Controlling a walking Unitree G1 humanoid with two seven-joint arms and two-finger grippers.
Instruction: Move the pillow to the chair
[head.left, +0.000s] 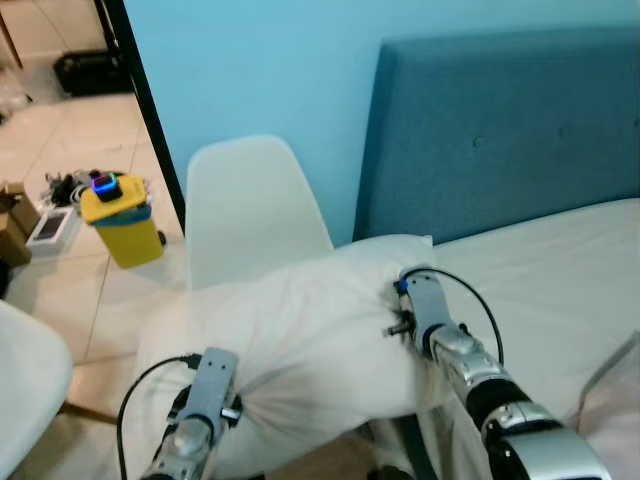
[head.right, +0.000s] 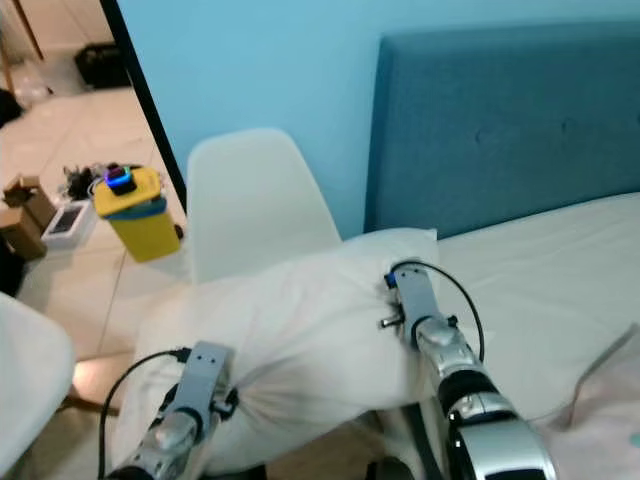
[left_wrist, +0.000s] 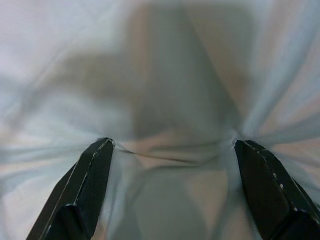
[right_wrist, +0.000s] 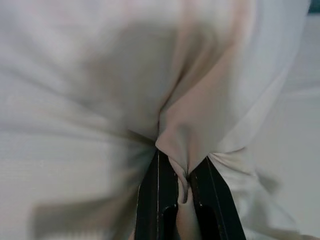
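A pale blue wall (head.left: 260, 70) backs a teal headboard (head.left: 500, 130); left, tiled floor (head.left: 70, 140) holds a yellow bin (head.left: 122, 222) (clutter beside it).

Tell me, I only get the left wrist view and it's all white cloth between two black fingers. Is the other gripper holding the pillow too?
Observer: Yes. The right gripper is shut on a pinched fold of the pillow.
Operator: Is my left one holding on?
Observer: The left gripper has its fingers spread wide, clamped on a thick bunch of the cloth.
Operator: Where is the chair?
Observer: The white chair stands right behind the pillow, against the blue wall, beside the bed.
Operator: Is the pillow on the chair yet?
Observer: It bulges in front of the chair's back; the seat is hidden, so I cannot tell.
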